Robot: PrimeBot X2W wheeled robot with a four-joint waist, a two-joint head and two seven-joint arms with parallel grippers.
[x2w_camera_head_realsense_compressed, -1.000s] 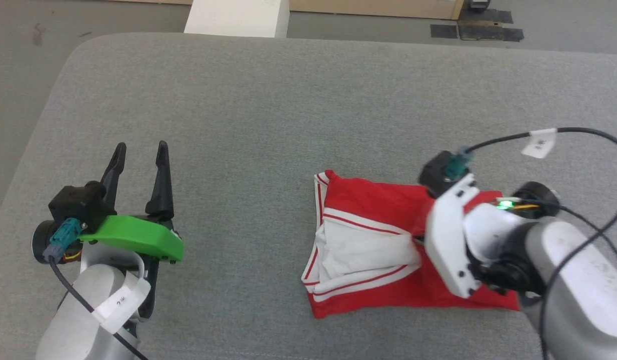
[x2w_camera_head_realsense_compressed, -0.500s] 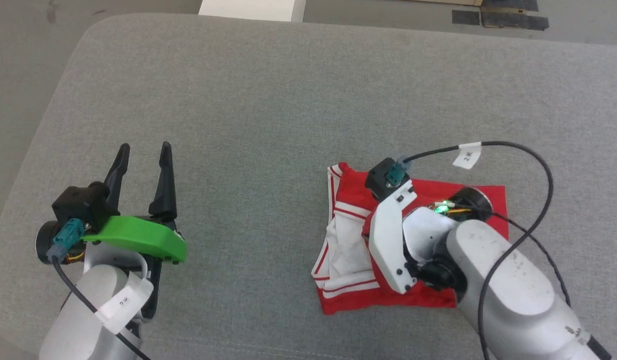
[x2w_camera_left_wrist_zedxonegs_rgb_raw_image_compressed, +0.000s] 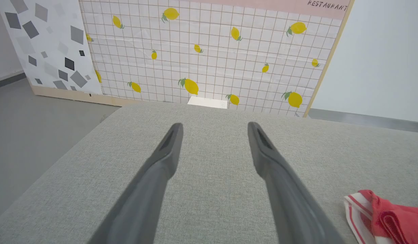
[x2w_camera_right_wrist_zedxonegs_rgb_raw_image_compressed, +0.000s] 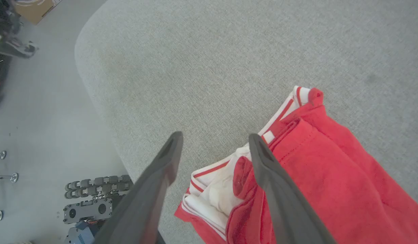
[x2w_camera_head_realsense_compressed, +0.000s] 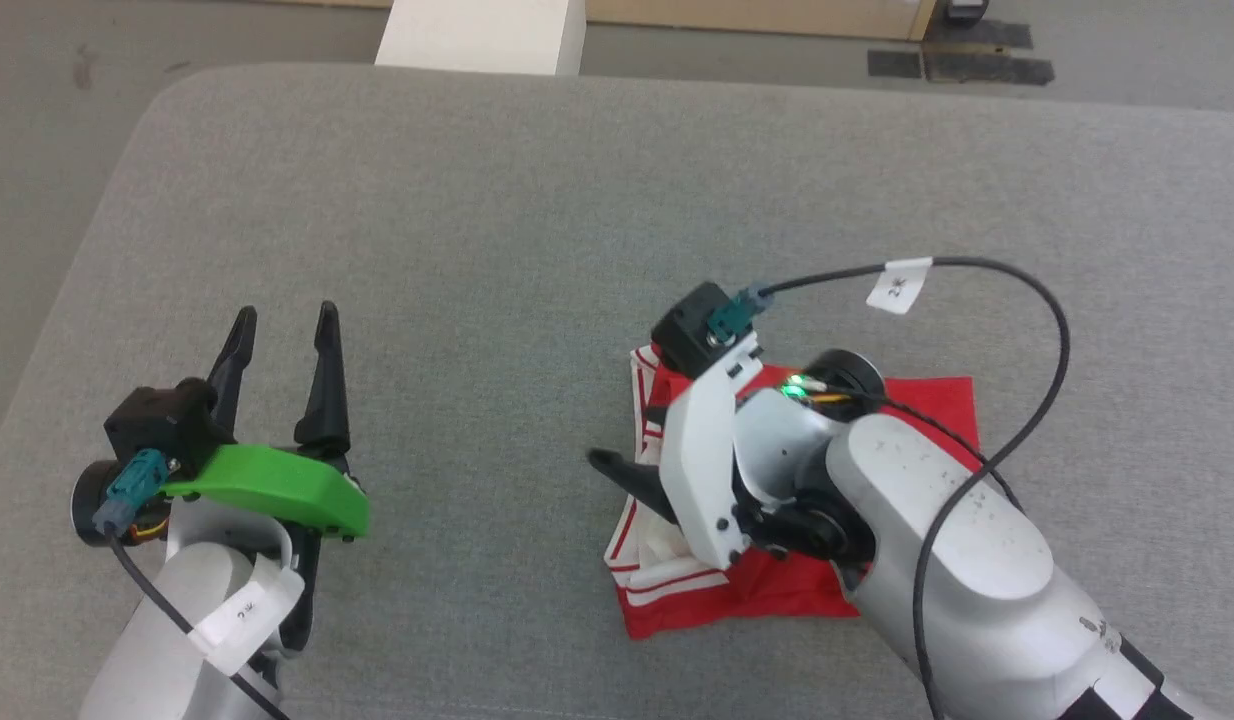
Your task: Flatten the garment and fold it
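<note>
Garment (x2w_camera_head_realsense_compressed: 737,600): one.
Grippers: two, left gripper (x2w_camera_head_realsense_compressed: 284,312) and right gripper (x2w_camera_right_wrist_zedxonegs_rgb_raw_image_compressed: 214,136); two dark fingers each.
Grey padded table (x2w_camera_head_realsense_compressed: 477,200): one.
White block (x2w_camera_head_realsense_compressed: 477,35) beyond table's far edge: one.
White cable tags: two, right-arm tag (x2w_camera_head_realsense_compressed: 899,285) and left-arm tag (x2w_camera_head_realsense_compressed: 245,605).
Green wrist cover (x2w_camera_head_realsense_compressed: 267,485): one.
Wall panels: two, lemon-print panel (x2w_camera_left_wrist_zedxonegs_rgb_raw_image_compressed: 212,51) and grey-shapes panel (x2w_camera_left_wrist_zedxonegs_rgb_raw_image_compressed: 43,44).

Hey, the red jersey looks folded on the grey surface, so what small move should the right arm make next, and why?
Probably lift the right gripper straight up and clear. Its jaws stand open, holding nothing, one finger over the striped edge of the garment, which lies in a compact folded bundle. The left gripper is open, well aside.
</note>
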